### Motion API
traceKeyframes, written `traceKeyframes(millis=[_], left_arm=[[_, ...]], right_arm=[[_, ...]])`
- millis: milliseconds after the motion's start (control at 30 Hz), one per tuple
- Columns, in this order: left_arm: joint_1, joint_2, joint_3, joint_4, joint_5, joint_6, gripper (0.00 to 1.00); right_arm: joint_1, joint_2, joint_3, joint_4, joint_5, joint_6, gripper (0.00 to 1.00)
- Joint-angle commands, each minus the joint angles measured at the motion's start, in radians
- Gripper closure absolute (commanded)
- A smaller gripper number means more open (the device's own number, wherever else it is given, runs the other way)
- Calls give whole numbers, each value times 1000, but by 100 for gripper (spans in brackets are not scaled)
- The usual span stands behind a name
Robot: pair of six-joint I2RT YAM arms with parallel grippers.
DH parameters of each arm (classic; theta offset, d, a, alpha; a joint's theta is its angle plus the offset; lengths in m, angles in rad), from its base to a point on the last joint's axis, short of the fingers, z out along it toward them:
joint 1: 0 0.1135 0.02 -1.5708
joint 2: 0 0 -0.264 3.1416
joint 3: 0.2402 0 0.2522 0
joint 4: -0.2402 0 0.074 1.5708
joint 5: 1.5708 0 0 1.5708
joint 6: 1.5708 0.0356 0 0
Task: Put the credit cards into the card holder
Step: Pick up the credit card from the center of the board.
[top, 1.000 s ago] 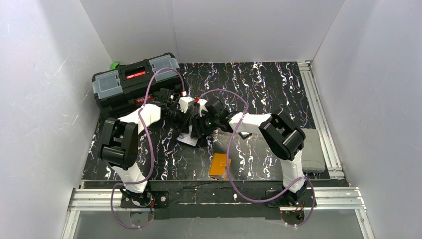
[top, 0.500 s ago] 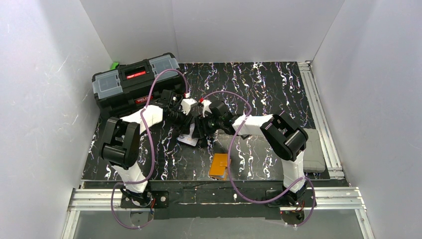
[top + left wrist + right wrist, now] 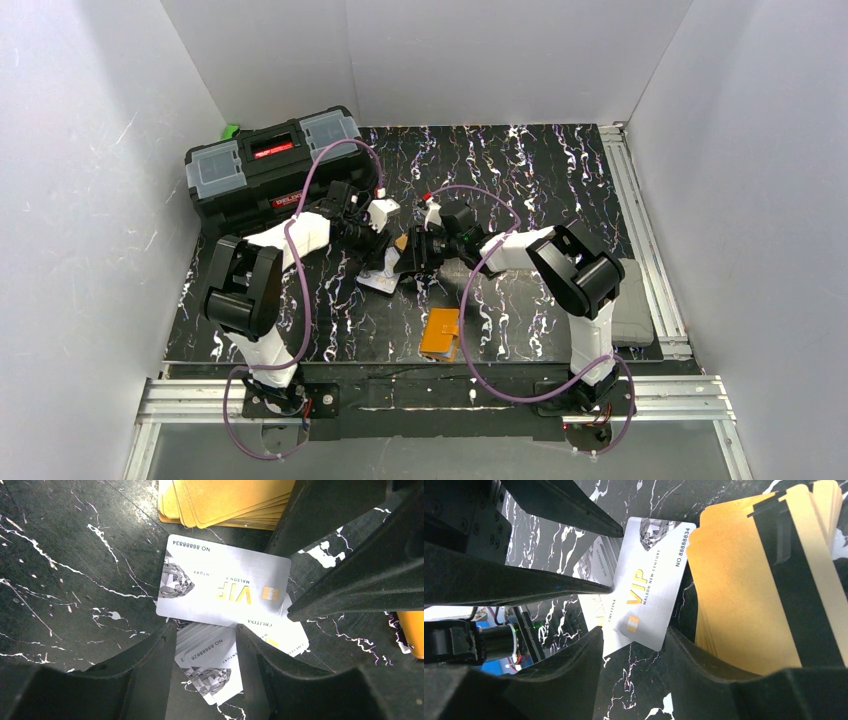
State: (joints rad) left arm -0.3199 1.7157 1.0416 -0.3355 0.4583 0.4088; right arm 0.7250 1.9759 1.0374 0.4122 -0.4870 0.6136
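Top external view: the credit cards [image 3: 383, 281] lie in a loose pile at the centre of the black marbled table [image 3: 540, 170]. The orange card holder [image 3: 440, 333] lies apart from them at their 5 o'clock, near the table's front edge. Left wrist view: a silver VIP card [image 3: 222, 587] lies face up over further white cards [image 3: 212, 667], with a fanned stack of orange cards [image 3: 225, 500] just beside it at 12 o'clock. The left gripper [image 3: 206, 632] stands with jaws part-way apart, straddling the white cards at the VIP card's 6 o'clock edge; whether it pinches them cannot be told. Right wrist view: the right gripper [image 3: 634, 635] has its jaws part-way apart on either side of the VIP card's chip end, no grip evident. The two grippers meet nose to nose over the pile. A black toolbox [image 3: 270, 165] occupies the table's 10 o'clock corner; a grey pad [image 3: 628, 300] sits at its 4 o'clock edge.
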Motion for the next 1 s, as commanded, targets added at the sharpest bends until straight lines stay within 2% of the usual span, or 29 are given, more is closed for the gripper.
traceKeyframes(millis=[0, 233, 533, 800, 833, 900, 967], left_arm=[[-6, -2, -32, -40, -44, 36, 55], [-5, -6, -34, -40, -43, 49, 55], [-6, -15, -45, -42, -35, 59, 55], [-8, -21, -43, -44, -31, 69, 55], [-7, -21, -44, -46, -31, 69, 55], [-7, -25, -42, -49, -31, 68, 55], [-7, -31, -37, -57, -34, 64, 55]], right_arm=[[4, 5, -2, 84, -53, 65, 47], [3, 19, 14, 101, -68, 100, 52], [-10, 42, 7, 176, -96, 180, 65], [-14, 62, 7, 225, -127, 224, 81], [-15, 62, 6, 230, -130, 228, 84], [-15, 61, 3, 229, -128, 230, 97], [-17, 55, -3, 227, -121, 229, 99]])
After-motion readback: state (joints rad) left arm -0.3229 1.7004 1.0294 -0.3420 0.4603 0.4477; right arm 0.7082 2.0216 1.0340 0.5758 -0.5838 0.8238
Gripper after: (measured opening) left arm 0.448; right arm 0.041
